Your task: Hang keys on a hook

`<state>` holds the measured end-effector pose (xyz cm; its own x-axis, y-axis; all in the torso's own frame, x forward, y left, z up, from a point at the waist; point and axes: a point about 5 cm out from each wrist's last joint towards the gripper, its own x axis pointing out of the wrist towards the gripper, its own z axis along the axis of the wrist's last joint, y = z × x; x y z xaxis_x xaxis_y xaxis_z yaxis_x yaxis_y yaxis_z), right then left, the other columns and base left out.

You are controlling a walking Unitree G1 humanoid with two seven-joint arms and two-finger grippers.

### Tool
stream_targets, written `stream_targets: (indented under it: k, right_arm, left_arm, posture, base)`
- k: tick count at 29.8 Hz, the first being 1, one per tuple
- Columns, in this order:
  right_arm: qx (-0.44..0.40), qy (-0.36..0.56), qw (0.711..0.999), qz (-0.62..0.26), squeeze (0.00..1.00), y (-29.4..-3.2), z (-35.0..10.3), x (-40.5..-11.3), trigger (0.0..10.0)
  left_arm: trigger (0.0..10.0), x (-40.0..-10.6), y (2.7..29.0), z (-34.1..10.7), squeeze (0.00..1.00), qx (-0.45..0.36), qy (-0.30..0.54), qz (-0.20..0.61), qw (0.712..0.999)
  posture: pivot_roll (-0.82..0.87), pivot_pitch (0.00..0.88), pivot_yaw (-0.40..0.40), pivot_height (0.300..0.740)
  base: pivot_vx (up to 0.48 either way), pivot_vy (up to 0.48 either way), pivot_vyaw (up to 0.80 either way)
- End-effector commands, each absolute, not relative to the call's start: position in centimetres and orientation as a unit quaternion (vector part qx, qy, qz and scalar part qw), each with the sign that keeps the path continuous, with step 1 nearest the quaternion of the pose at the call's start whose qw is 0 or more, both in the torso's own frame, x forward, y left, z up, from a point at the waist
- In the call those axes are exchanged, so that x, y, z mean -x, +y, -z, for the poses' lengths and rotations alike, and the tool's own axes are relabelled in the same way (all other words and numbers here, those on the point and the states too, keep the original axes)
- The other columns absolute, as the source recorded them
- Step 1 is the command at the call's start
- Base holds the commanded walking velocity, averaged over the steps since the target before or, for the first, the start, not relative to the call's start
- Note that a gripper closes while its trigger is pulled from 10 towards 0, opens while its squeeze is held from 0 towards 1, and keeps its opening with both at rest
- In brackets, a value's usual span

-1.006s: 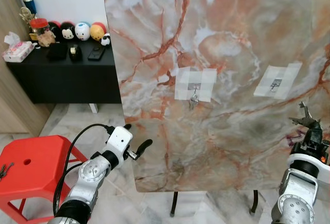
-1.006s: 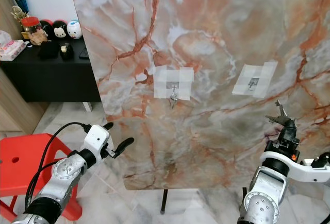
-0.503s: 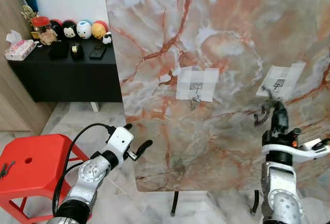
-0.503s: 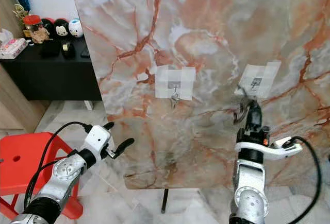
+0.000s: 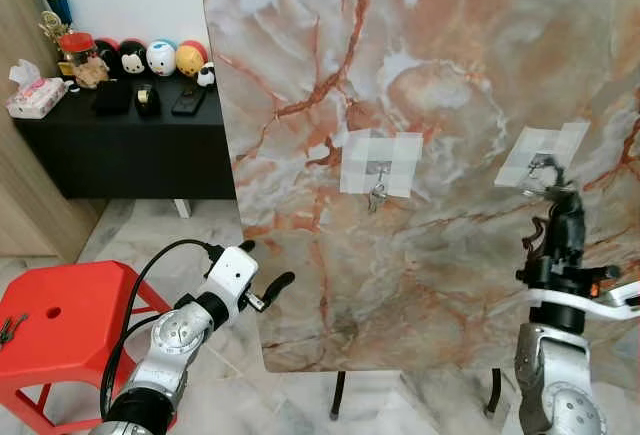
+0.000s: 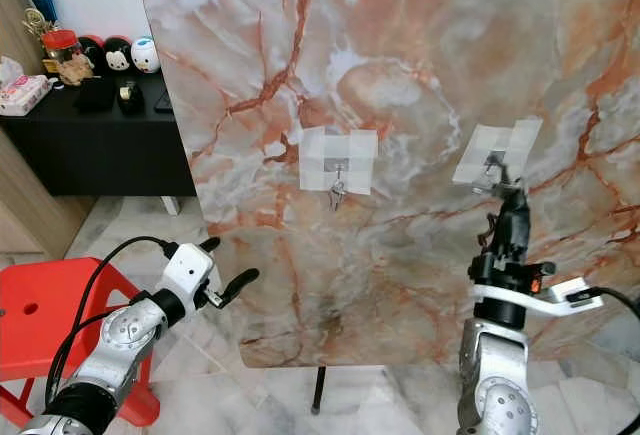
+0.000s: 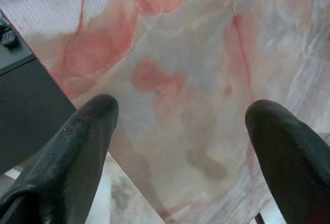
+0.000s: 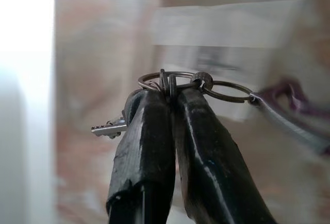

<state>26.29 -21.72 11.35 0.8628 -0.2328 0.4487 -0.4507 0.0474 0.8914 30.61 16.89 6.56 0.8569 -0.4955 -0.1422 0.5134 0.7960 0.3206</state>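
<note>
The right tool [image 6: 507,193], clamped on the keys [image 8: 178,87], holds them just below the taped hook [image 6: 492,163], not yet hung; the left tool [image 5: 262,280] idles open.

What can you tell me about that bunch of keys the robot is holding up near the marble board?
The keys are a small metal bunch: thin silvery rings linked together, one toothed silver key sticking out sideways, and a purplish piece trailing off one ring, too blurred to identify. The right hand pinches the rings between its two black fingers, pressed shut around them. It holds the bunch up in front of the upright marble board, just below the right taped hook. Whether a ring has caught the hook cannot be seen.
</note>
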Motion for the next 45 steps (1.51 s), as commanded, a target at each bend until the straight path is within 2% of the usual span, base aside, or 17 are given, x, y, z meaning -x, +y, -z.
stream_targets:
  k: [1, 3, 5, 9, 11, 23, 28, 31, 45]
  right_arm:
    - [-0.666, -0.242, 0.705, -0.028, 0.00, -22.1, -10.6, -26.7, 10.0]
    - [-0.642, -0.233, 0.731, 0.004, 0.00, -22.4, -10.3, -26.9, 10.0]
    - [-0.628, -0.233, 0.742, 0.002, 0.00, -22.5, -10.5, -27.0, 10.0]
    - [-0.541, -0.202, 0.815, 0.040, 0.00, -22.4, -11.0, -27.6, 10.0]
    - [-0.518, -0.200, 0.830, 0.048, 0.00, -22.1, -11.4, -27.7, 10.0]
    - [-0.433, -0.214, 0.875, 0.022, 0.00, -21.0, -13.1, -28.0, 10.0]
    - [-0.350, -0.204, 0.910, 0.087, 0.00, -21.9, -13.0, -28.3, 10.0]
    - [-0.320, -0.205, 0.921, 0.092, 0.00, -21.9, -13.2, -28.3, 10.0]
    - [-0.254, -0.178, 0.940, 0.140, 0.00, -22.0, -12.8, -28.6, 10.0]
  left_arm:
    - [10.0, -30.8, 16.9, -6.8, 0.94, -0.193, 0.022, 0.270, 0.943]
    - [10.0, -30.8, 16.9, -6.8, 0.95, -0.194, 0.022, 0.270, 0.943]
    - [10.0, -30.8, 16.9, -6.8, 0.94, -0.194, 0.021, 0.270, 0.943]
    - [10.0, -30.8, 17.0, -6.8, 0.94, -0.194, 0.020, 0.270, 0.943]
    - [10.0, -30.8, 17.0, -6.8, 0.94, -0.194, 0.020, 0.270, 0.943]
    - [10.0, -30.8, 16.8, -6.8, 0.95, -0.193, 0.019, 0.269, 0.943]
    - [10.0, -30.7, 16.9, -6.7, 0.95, -0.193, 0.019, 0.268, 0.944]
    - [10.0, -30.7, 16.9, -6.7, 0.95, -0.193, 0.019, 0.268, 0.944]
    - [10.0, -30.7, 16.9, -6.7, 0.95, -0.194, 0.022, 0.271, 0.943]
  posture:
    - [0.03, 0.000, -0.061, 0.740]
    - [0.02, 0.000, -0.060, 0.740]
    - [0.03, 0.000, -0.062, 0.740]
    - [0.03, 0.000, -0.062, 0.740]
    - [0.03, 0.000, -0.062, 0.740]
    - [0.03, 0.000, -0.063, 0.740]
    - [0.03, 0.000, -0.062, 0.740]
    - [0.03, 0.000, -0.061, 0.740]
    - [0.03, 0.000, -0.061, 0.740]
  base:
    - [0.000, 0.000, 0.00]
    - [0.000, 0.000, 0.00]
    - [0.000, 0.000, 0.00]
    - [0.000, 0.000, 0.00]
    - [0.000, 0.000, 0.00]
    - [0.000, 0.000, 0.00]
    - [0.000, 0.000, 0.00]
    - [0.000, 0.000, 0.00]
    - [0.000, 0.000, 0.00]
